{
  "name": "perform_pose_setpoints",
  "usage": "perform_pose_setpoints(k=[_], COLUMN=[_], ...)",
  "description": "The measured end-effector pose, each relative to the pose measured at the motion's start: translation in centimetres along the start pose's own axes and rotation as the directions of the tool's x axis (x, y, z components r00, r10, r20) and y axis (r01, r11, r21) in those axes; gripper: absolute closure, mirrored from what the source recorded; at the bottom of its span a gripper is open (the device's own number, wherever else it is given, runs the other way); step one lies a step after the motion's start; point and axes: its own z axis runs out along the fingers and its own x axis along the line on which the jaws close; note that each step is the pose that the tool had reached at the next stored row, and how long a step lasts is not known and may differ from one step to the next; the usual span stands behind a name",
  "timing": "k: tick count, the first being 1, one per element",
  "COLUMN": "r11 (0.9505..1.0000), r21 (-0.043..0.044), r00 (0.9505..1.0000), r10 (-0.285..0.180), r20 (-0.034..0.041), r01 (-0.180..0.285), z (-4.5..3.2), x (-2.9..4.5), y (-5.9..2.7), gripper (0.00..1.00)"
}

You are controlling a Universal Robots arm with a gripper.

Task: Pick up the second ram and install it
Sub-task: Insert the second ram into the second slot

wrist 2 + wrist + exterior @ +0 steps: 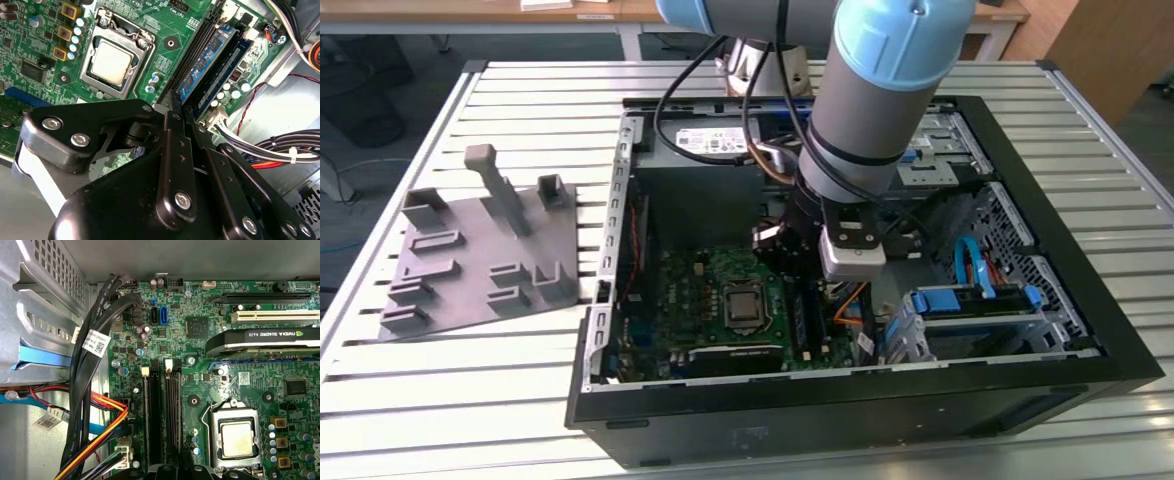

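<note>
Slatted table (pixel 480 400); pincer (pixel 181 107) pinching second ram (pixel 207 62) upright over motherboard slots (pixel 161 425).

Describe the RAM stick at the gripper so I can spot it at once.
Start at the square metal CPU on the green motherboard. Past it run long black slots; the second ram stands on edge there, its near end at the gripper. It alone is blue.

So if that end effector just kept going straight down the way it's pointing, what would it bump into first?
Most likely the blue ram stick standing in the black memory slots beside the processor. The end effector sits right over one end of it, though depth is hard to judge.
</note>
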Motion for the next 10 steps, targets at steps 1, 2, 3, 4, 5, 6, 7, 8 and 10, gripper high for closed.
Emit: perform_pose_setpoints(k=[1,2,3,4,5,6,7,8,10], r11=[1.0,1.0,1.0,1.0,1.0,1.0,1.0,1.0,1.0], r21=[0.0,0.0,0.0001,0.0003,0.0004,0.0004,0.0003,0.0001,-0.0002], r00=[1.0,1.0,1.0,1.0,1.0,1.0,1.0,1.0,1.0], r10=[0.001,0.002,0.004,0.005,0.005,0.005,0.006,0.006,0.006], r20=[0.0,0.0,0.0001,0.0001,0.0001,0.0002,0.0001,0.0001,0.0001], r01=[-0.001,-0.002,-0.004,-0.005,-0.005,-0.005,-0.006,-0.006,-0.006], z=[0.0,0.0,0.01,0.01,0.02,0.03,0.04,0.03,0.03], x=[0.0,0.0,0.0,0.0,0.0,0.0,0.0,0.0,0.01], y=[0.0,0.0,0.0,0.0,0.0,0.01,0.04,0.06,0.13], gripper=[0.86,0.86,0.86,0.86,0.86,0.86,0.86,0.86,0.86])
